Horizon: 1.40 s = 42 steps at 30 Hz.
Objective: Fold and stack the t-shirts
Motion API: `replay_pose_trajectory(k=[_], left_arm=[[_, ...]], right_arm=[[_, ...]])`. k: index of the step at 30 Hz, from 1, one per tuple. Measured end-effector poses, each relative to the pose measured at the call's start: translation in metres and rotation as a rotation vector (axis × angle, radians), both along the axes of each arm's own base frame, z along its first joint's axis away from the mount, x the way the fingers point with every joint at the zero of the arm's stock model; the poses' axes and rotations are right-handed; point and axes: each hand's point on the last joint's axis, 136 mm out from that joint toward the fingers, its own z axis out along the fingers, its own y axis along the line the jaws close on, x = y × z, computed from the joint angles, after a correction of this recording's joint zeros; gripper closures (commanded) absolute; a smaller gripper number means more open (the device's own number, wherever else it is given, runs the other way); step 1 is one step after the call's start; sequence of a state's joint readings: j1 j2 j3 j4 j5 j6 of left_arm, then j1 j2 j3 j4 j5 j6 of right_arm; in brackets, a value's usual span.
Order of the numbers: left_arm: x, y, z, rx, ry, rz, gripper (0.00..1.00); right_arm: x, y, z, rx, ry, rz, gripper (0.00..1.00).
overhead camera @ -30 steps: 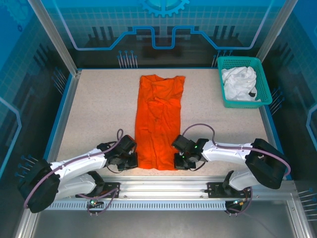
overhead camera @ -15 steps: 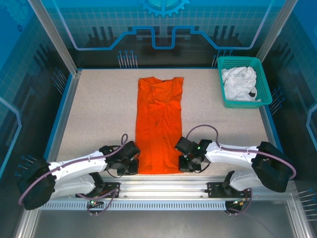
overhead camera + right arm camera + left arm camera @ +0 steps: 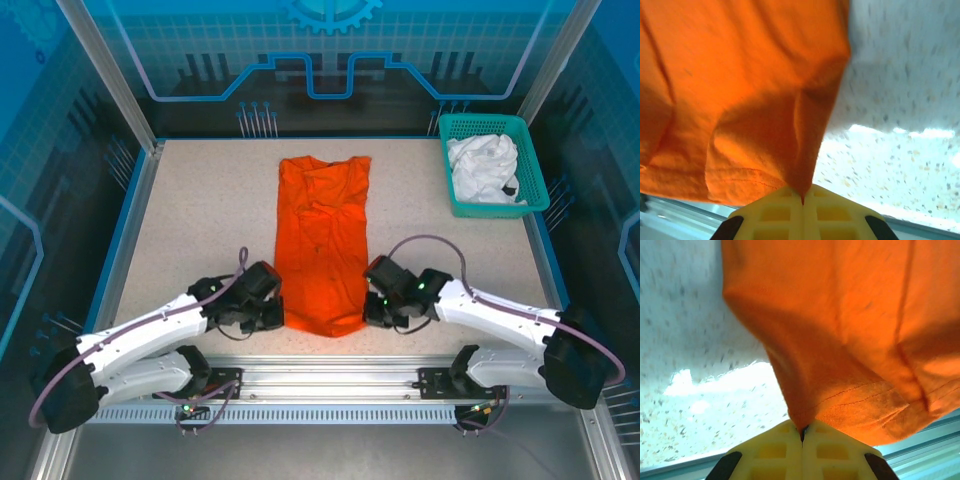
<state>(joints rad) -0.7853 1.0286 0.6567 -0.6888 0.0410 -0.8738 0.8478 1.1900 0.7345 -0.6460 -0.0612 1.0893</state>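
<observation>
in the middle of the pale speckled bench [image 3: 190, 230], the plain bright orange cloth t-shirt [image 3: 322, 240] lies as a long narrow strip running away from the arms, collar end toward the far side, most of it flat on the surface and its hem end raised just off it. the left fingers [image 3: 772, 452] are clenched on the hem's left corner and the right fingers [image 3: 772, 215] are clenched on its right corner. both wrist views show just a thin point of orange cloth nipped where the yellow pads meet, with the hem sagging loose between the two grips. the white cloth t-shirt with a small dark mark [image 3: 480, 165] sits crumpled in the teal plastic lattice basket [image 3: 488, 208] at the far right corner, well apart from the work. the step in hand looks like carrying the hem up and over toward the collar to halve the strip. the main risk, as i judge it, is the slender bite: soft cloth held by so little could slide out of one pair of fingers under its own weight, dropping that corner and leaving a crooked fold. if one arm travels faster or higher than the other, the hem would land skewed. the slack middle could also bunch or tuck under, and a low, dragging pass might pull the flat part along the bench and let its folded-in sides fall open.
</observation>
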Motion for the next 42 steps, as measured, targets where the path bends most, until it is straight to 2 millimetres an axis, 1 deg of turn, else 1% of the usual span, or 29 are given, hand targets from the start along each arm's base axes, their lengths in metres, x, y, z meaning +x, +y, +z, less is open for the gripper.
replay_pose_trajectory(k=[2,3,5,6,8,10,11,13,17,21,25,29,31,35,37,39,41,42], left_arm=[[0.020,-0.001,0.016,-0.022,-0.036,0.037,1.00],[0.027,-0.002,0.020,-0.029,-0.049,0.049,1.00],[0.040,0.002,0.027,-0.019,-0.038,0.061,1.00],[0.052,0.002,0.031,-0.021,-0.038,0.077,1.00],[0.092,0.005,0.039,-0.019,-0.060,0.127,1.00],[0.122,0.009,0.043,-0.016,-0.080,0.157,1.00],[0.134,0.011,0.042,-0.013,-0.085,0.166,1.00],[0.153,0.016,0.037,-0.002,-0.081,0.182,1.00],[0.182,0.021,0.015,0.023,-0.038,0.197,1.00],[0.204,0.025,-0.003,0.034,-0.012,0.212,1.00],[0.225,0.028,-0.008,0.030,-0.005,0.225,1.00],[0.246,0.027,-0.012,0.016,-0.011,0.233,1.00],[0.252,0.028,-0.014,0.012,-0.007,0.240,1.00],[0.262,0.030,-0.016,0.008,-0.008,0.245,1.00],[0.267,0.032,-0.017,0.004,-0.009,0.244,0.97],[0.271,0.035,-0.018,-0.002,-0.006,0.251,0.88],[0.276,0.039,-0.021,-0.004,-0.001,0.261,0.85],[0.279,0.040,-0.023,-0.005,0.002,0.264,0.81]], right_arm=[[0.024,0.004,0.021,0.033,-0.049,-0.028,1.00],[0.033,0.006,0.028,0.045,-0.071,-0.034,1.00],[0.046,0.006,0.038,0.043,-0.079,-0.032,1.00],[0.058,0.007,0.042,0.043,-0.084,-0.040,1.00],[0.091,0.005,0.047,0.038,-0.098,-0.073,1.00],[0.116,0.000,0.046,0.030,-0.100,-0.101,1.00],[0.126,-0.003,0.045,0.027,-0.097,-0.110,1.00],[0.145,-0.006,0.041,0.024,-0.089,-0.125,1.00],[0.177,-0.011,0.029,0.017,-0.063,-0.140,1.00],[0.202,-0.013,0.010,0.015,-0.022,-0.148,1.00],[0.222,-0.011,-0.004,0.018,0.001,-0.143,1.00],[0.239,-0.010,-0.009,0.033,0.013,-0.146,1.00],[0.248,-0.010,-0.011,0.042,0.016,-0.149,1.00],[0.259,-0.010,-0.014,0.060,0.030,-0.158,1.00],[0.264,-0.010,-0.016,0.071,0.035,-0.164,0.99],[0.267,-0.012,-0.018,0.077,0.042,-0.170,0.90],[0.269,-0.014,-0.021,0.077,0.053,-0.182,0.83],[0.270,-0.015,-0.022,0.079,0.058,-0.188,0.78]])
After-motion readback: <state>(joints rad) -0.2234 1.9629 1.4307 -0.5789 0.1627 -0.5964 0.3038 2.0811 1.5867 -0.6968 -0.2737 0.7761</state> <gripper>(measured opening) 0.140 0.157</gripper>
